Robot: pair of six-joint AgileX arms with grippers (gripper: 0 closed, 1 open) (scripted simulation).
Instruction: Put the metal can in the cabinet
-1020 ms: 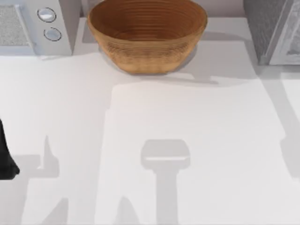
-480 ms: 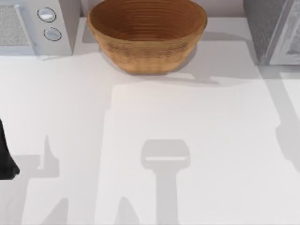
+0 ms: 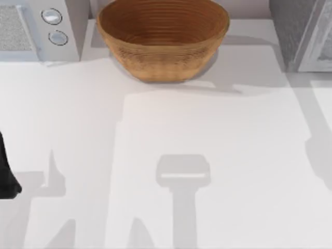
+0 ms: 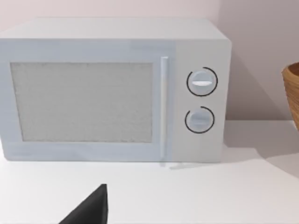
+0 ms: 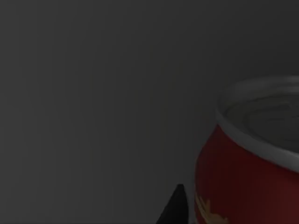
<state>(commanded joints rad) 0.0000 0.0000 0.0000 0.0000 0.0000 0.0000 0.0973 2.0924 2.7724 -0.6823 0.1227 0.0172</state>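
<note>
The metal can point(image 5: 247, 182), red with a silver rim and a bit of yellow label, stands very near the right wrist camera in a dark grey, shadowed space. Right beside it a black fingertip point(image 5: 178, 207) of my right gripper shows; I cannot tell whether it touches the can. The cabinet point(image 3: 291, 31) stands at the table's back right corner, its speckled dark side next to a pale door panel point(image 3: 320, 46). My left arm point(image 3: 6, 174) is parked at the table's left edge, and one dark fingertip point(image 4: 91, 210) of it shows in the left wrist view.
A large wicker bowl point(image 3: 163, 39) sits at the back middle of the white table point(image 3: 207, 124). A light grey microwave point(image 3: 36, 28) with two round knobs stands at the back left, its door point(image 4: 84, 102) facing the left wrist camera.
A shadow at the table's right edge has shifted slightly toward the back. The bowl, the microwave and the left arm have not moved.
</note>
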